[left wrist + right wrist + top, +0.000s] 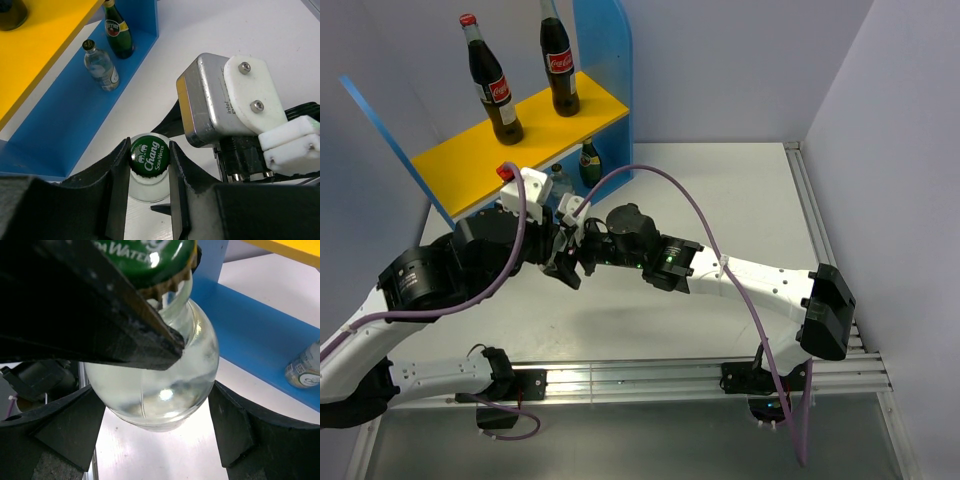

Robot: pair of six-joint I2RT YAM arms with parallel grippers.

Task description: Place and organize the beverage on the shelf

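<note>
- Left gripper (149,159) clenched on Chang soda-water bottle (160,370) at its cap; right gripper (157,432) spread wide around its body.
- Glass: likely slick, breakable, liquid-heavy; grip the neck under the cap.

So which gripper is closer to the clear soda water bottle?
Left. The left gripper is clamped on the bottle's neck under the green cap; the right gripper straddles its body, jaws open.

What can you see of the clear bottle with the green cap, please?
The clear glass bottle is small, with a rounded body, a short neck and a green crown cap printed Chang Soda Water. It is just before the shelf. The left end effector grips its neck just under the cap; the right end effector stands open around its body.
</note>
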